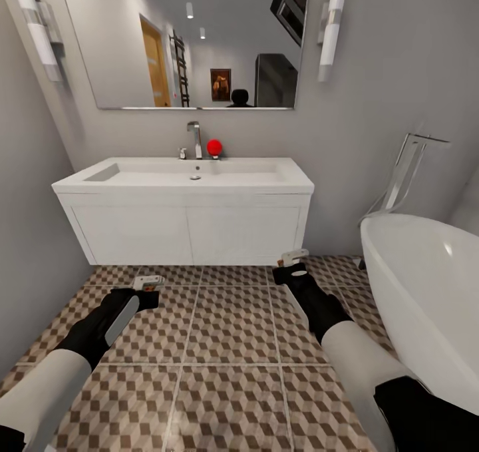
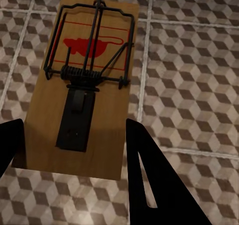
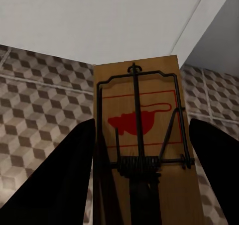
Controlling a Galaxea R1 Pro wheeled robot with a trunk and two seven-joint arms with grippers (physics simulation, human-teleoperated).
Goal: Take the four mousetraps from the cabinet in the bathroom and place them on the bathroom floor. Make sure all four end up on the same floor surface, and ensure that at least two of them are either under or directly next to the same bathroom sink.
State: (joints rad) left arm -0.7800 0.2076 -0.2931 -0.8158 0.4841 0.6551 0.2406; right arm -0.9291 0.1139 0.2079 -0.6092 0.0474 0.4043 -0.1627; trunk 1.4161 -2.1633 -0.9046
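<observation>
Now both arms reach over the tiled floor (image 1: pixel 233 332) before the sink (image 1: pixel 193 172). Each holds a mousetrap above the tiles: the left gripper (image 2: pixel 74 150) clamps one (image 2: pixel 84 85), the right gripper (image 3: pixel 142 155) clamps another (image 3: pixel 139 135) near the vanity's lower edge. Open floor lies between; the bathtub (image 1: pixel 426 292) crowds the right arm.

Head camera faces the sink (image 1: pixel 193 172); wrist cameras look closely at floor tiles (image 2: pixel 194 85).

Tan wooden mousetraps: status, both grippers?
Left gripper shut on one tan wooden mousetrap. Right gripper shut on a second mousetrap. Both held above cube-pattern tiled floor, facing white vanity sink. Nothing blocking.
</observation>
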